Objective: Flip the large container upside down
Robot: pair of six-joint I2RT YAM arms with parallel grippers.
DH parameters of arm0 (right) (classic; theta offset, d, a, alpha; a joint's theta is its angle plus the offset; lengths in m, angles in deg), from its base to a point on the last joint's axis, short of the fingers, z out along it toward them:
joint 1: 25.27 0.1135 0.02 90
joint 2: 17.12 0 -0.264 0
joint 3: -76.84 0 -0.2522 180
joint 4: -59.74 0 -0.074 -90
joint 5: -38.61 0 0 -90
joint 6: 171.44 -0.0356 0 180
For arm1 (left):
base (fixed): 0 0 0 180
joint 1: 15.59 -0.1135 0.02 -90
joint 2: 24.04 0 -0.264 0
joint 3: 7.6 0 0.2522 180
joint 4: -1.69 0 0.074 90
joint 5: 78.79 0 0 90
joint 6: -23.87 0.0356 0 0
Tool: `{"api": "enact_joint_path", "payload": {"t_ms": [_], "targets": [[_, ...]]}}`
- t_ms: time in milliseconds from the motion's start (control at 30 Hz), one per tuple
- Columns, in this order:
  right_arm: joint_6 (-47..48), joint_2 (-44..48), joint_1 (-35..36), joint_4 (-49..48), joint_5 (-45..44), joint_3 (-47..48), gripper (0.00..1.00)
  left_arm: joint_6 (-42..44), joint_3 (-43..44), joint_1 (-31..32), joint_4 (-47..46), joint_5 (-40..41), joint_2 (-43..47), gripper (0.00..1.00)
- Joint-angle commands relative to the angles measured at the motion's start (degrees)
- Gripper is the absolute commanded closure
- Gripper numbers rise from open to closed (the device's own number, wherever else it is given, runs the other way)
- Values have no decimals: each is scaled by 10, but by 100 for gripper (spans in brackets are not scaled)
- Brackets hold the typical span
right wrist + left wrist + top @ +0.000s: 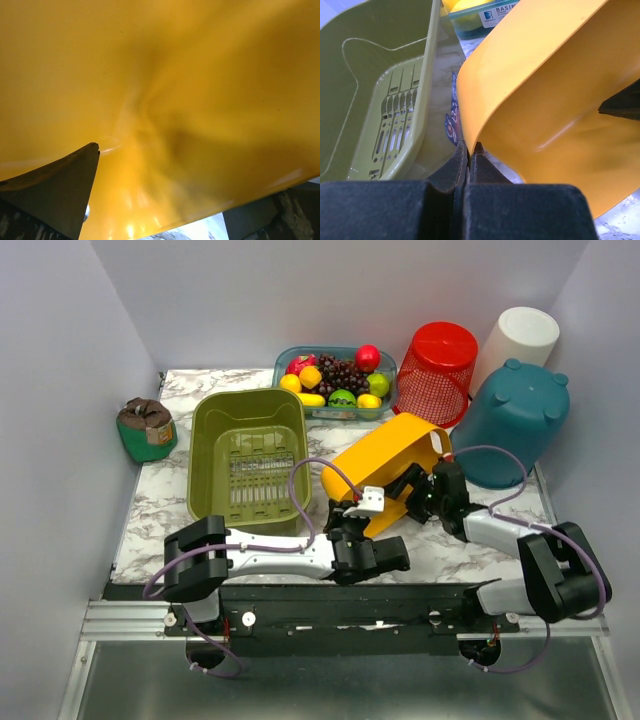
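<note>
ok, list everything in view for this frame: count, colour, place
yellow container: 1, yellow, centre, tilted on its side
green basin: 1, olive, left of centre, upright
fruit tub: 1, clear teal, back centre
toy fruit: several, mixed colours, in the fruit tub
red basket: 1, red, back right, base up
white container: 1, white, back right corner
teal bucket: 1, teal, right side
small pot: 1, green with brown top, far left
table: 1, white marble pattern
left arm: 1, black and white, jaws closed at the yellow container's rim
right arm: 1, black and white, jaws apart against the yellow container
</note>
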Motion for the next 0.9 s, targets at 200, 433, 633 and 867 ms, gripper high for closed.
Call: {"api": "enact_joint_path", "payload": {"t_ms": [200, 433, 633, 867], "targets": [[6, 125, -3, 208, -150, -44, 0, -67, 13, 23, 77, -48, -27, 100], [-21, 214, -4, 310, -228, -45, 0, -96, 33, 22, 114, -34, -49, 100], [-27, 298, -3, 368, -239, -51, 2, -118, 40, 22, 142, -27, -43, 99], [-34, 342, -3, 394, -233, -66, 2, -21, 5, 26, 43, -58, -3, 78]]}}
